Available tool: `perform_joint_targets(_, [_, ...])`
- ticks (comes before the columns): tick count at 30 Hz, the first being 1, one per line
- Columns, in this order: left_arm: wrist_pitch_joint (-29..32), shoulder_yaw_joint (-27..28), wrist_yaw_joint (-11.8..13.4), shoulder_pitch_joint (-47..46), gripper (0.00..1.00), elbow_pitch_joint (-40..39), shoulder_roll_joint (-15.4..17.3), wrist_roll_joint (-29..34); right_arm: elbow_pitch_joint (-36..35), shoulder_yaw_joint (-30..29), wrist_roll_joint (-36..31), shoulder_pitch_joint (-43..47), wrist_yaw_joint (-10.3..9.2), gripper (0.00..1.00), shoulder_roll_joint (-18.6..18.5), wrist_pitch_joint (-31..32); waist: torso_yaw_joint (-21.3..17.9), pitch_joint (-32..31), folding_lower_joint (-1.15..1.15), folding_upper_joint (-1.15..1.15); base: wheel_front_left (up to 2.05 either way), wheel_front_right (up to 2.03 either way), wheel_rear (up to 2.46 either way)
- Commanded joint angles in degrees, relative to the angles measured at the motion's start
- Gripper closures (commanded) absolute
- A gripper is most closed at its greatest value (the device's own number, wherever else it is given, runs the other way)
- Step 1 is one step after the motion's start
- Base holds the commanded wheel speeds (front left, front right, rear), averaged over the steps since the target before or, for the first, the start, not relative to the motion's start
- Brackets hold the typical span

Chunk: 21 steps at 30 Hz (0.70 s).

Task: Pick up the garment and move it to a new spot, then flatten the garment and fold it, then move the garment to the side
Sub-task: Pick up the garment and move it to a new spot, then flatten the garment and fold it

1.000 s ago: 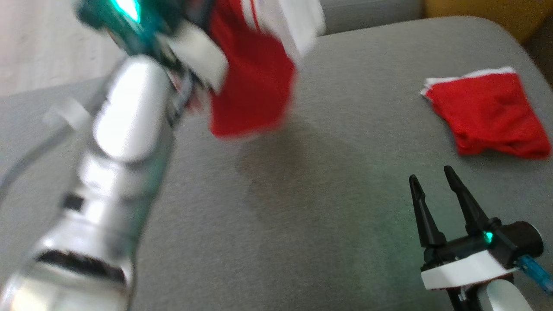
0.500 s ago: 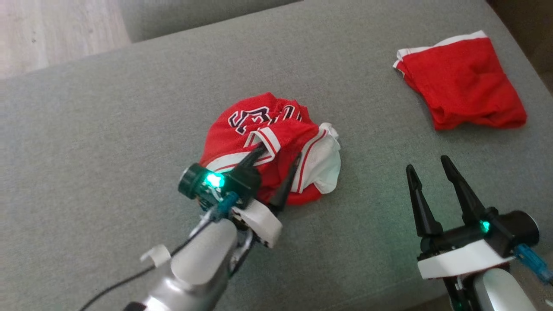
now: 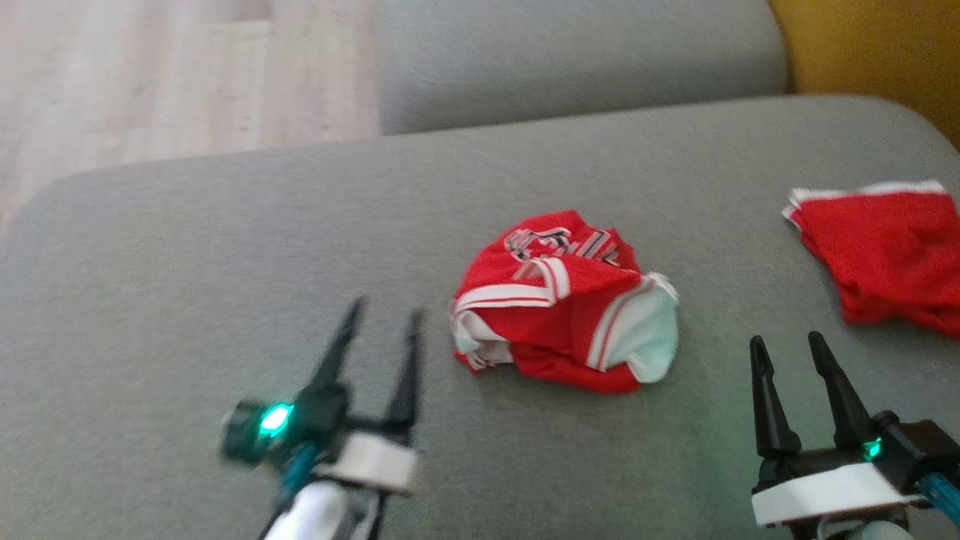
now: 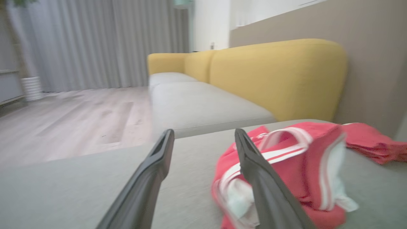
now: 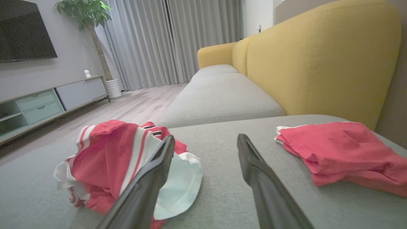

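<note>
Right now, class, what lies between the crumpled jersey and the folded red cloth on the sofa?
Only bare grey cushion separates the jersey from the folded red cloth, as the head view shows; the right gripper stands open short of that stretch.

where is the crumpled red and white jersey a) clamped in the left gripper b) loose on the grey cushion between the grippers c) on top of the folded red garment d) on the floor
B: the jersey lies on the grey cushion, apart from the open left gripper and right gripper.
</note>
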Motion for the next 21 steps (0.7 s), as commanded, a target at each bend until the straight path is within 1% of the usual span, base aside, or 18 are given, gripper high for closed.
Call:
perform_joint_targets(1, [-0.5, 4.6, 1.0, 1.3, 0.0, -3.0, 1.5, 0.5, -1.3, 0.8, 0.0, -0.9, -0.04, 0.0, -0.1, -0.6, 4.5, -3.8, 0.01, 0.0, 0.0, 0.0, 0.0])
perform_joint_targets(4, [-0.5, 9.1, 1.9, 6.3, 0.0, -6.7, 2.6, 2.1, -0.7, 0.3, -0.8, -0.1, -0.04, 0.0, 0.3, -0.6, 5.8, -4.7, 0.01, 0.0, 0.0, 0.0, 0.0])
perform_joint_targets(7, [-0.5, 12.5, 2.5, 11.5, 0.0, -10.7, 2.9, 4.5, -0.5, -0.8, -1.5, 1.4, -0.04, 0.0, 0.7, -0.6, 6.9, -5.5, 0.01, 0.0, 0.0, 0.0, 0.0])
perform_joint_targets(13, [-0.5, 15.9, 0.6, 19.7, 0.0, -14.8, 1.1, 7.1, -0.6, -1.1, -3.0, 4.7, -0.04, 0.0, 1.5, -0.6, 7.5, -6.3, 0.01, 0.0, 0.0, 0.0, 0.0])
perform_joint_targets(21, [-0.5, 18.7, -1.5, 22.8, 0.0, -15.5, -1.1, 9.6, -0.6, 0.3, -3.3, 5.0, -0.04, 0.0, 1.8, -0.6, 7.3, -6.9, 0.01, 0.0, 0.0, 0.0, 0.0])
